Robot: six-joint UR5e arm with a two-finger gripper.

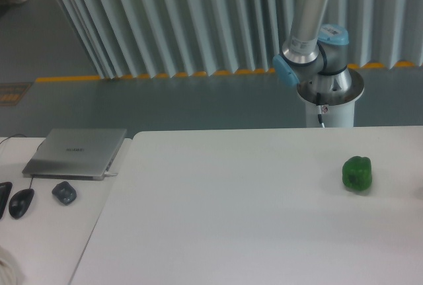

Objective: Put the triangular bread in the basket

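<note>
Corrugated grey wall panels run across the back, with the arm's base and lower joints (316, 47) at upper right. On the white table (231, 219) a green bell pepper (357, 172) sits at right. Closed laptop (76, 153) and a mouse (21, 202) sit at far left. Gripper and triangular bread are both out of frame, so no idea about the grip.

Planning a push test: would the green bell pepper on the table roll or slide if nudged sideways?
The green bell pepper looks rounded and lobed, so it would probably wobble or roll a little rather than slide cleanly. Its glossy skin suggests a slippery grip. It sits apart from anything else on the white table, so nothing would stop it.
</note>
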